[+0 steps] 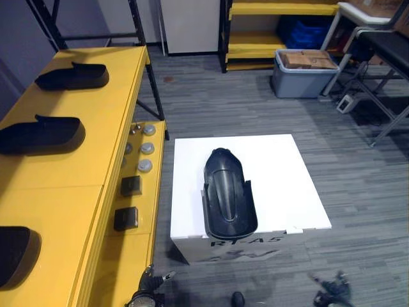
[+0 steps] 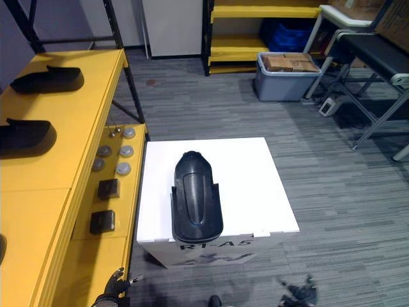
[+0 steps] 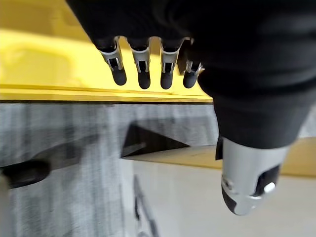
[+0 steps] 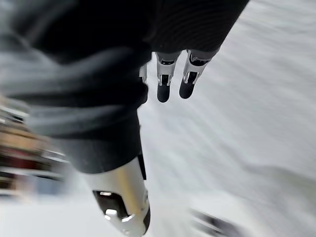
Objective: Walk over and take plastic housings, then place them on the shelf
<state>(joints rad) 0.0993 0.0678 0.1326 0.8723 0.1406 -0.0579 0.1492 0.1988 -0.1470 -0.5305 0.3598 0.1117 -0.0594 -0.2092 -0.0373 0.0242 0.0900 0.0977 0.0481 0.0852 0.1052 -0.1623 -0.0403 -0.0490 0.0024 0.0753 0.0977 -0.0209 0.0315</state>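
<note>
A black plastic housing point(image 1: 229, 195) lies lengthwise on a white box point(image 1: 287, 185) in the middle of the floor. To the left runs a yellow shelf point(image 1: 96, 147) with three more black housings on top: one at the far end point(image 1: 71, 77), one midway point(image 1: 39, 133) and one at the near edge point(image 1: 16, 252). My left hand point(image 1: 150, 288) hangs low by the shelf's near corner, its fingers point(image 3: 143, 69) straight and holding nothing. Low on the right, my right hand point(image 1: 329, 288) is short of the box, its fingers point(image 4: 170, 81) also straight and bare.
Small round parts point(image 1: 146, 148) and two black blocks point(image 1: 130, 186) sit on the shelf's lower level. A grey bin point(image 1: 303, 77) with cardboard boxes stands at the back by a yellow rack point(image 1: 281, 7). Folding frames point(image 1: 383, 64) crowd the right side.
</note>
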